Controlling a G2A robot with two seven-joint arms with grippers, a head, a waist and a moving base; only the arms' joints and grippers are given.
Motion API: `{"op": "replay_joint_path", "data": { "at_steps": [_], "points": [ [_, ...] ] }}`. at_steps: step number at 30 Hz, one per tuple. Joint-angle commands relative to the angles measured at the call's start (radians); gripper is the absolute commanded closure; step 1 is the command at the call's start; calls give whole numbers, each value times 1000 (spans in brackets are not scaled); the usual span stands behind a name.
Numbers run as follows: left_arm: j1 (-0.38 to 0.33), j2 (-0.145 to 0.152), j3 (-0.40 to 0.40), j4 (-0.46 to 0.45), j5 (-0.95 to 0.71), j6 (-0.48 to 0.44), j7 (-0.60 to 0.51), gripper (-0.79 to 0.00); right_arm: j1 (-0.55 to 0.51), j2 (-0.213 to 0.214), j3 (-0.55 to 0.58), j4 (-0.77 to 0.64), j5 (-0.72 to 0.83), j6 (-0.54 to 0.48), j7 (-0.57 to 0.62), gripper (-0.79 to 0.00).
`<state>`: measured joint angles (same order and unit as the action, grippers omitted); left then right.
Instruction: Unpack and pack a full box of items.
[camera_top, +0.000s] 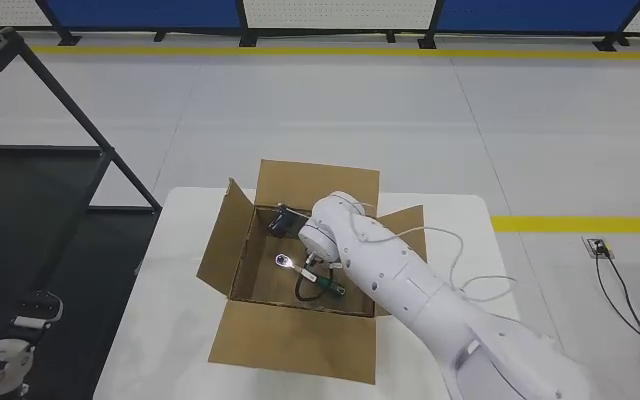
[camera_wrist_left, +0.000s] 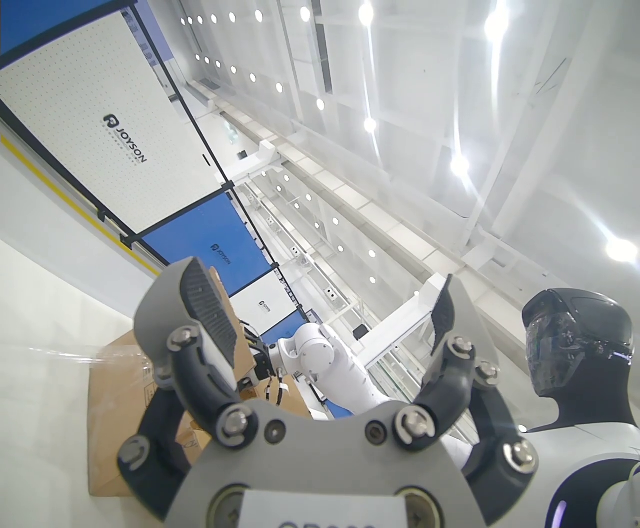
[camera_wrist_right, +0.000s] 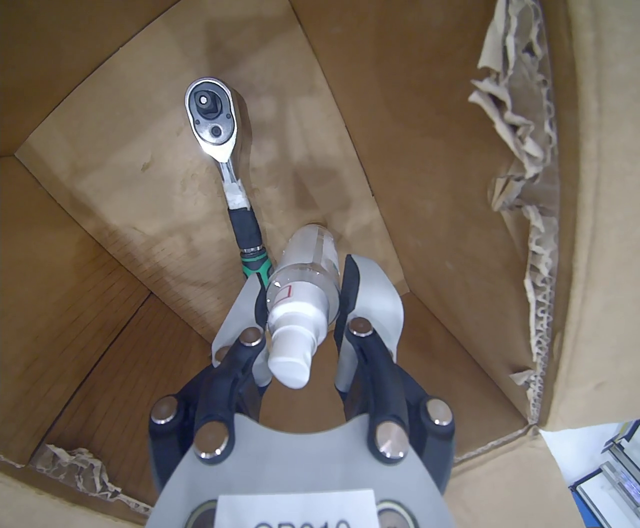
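An open cardboard box (camera_top: 295, 342) stands on the white table (camera_top: 450, 225). My right arm (camera_top: 345, 235) reaches down into it. In the right wrist view my right gripper (camera_wrist_right: 305, 285) is opening around a clear spray bottle (camera_wrist_right: 305, 260) with a white cap, just above the box floor (camera_wrist_right: 125, 210). A ratchet wrench (camera_wrist_right: 212, 115) with a green and black handle lies on the floor beside the bottle; from above its head (camera_top: 285, 262) sits mid-box. My left gripper (camera_wrist_left: 320, 285) is open and holds nothing, pointing up at the ceiling beside the box (camera_wrist_left: 115, 400).
A dark part of my right gripper sits by the box's far wall. The box rim is torn (camera_wrist_right: 530, 200) along one side. Its flaps (camera_top: 222, 240) stand spread outward. A black frame (camera_top: 70, 110) stands to the left.
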<state>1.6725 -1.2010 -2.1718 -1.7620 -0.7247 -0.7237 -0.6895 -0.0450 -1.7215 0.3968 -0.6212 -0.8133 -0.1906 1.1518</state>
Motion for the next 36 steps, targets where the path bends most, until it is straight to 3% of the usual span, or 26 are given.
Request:
{"op": "replay_joint_path", "data": {
  "at_steps": [1,5,7,9,15,18,21,26,27,30,33,36],
  "points": [
    [1,-1,0,-1,2,0,1,-785,4,-8,2,20,1,-6,-9,-357],
    [1,-2,3,-3,7,-1,3,-785,9,-20,8,46,2,-19,-17,-394],
    [1,-2,5,-5,9,-1,5,-785,9,-24,10,51,-2,-20,-18,-468],
    [1,-3,7,-8,10,-2,5,-785,10,-25,15,46,-9,-20,-27,-471],
    [1,-4,11,-13,16,1,5,-785,0,3,55,-80,-43,8,-39,-526],
    [1,-4,15,-19,22,2,4,-785,-35,41,92,-215,-90,60,-16,-542],
    [0,-5,19,-24,29,4,5,-785,-105,95,149,-404,-169,120,21,-711],
    [3,-6,25,-35,39,5,4,-785,-314,200,290,-819,-368,169,90,-742],
    [3,-6,26,-36,43,5,5,-785,-366,218,321,-902,-407,166,94,-785],
    [7,-7,32,-45,51,3,8,-785,-512,260,403,-1119,-512,146,74,-785],
    [14,-9,43,-57,61,2,3,-785,-628,285,459,-1245,-566,120,45,-785],
    [27,-8,66,-80,106,19,-26,-785,-628,285,459,-1245,-566,120,45,-785]
  ]
}}
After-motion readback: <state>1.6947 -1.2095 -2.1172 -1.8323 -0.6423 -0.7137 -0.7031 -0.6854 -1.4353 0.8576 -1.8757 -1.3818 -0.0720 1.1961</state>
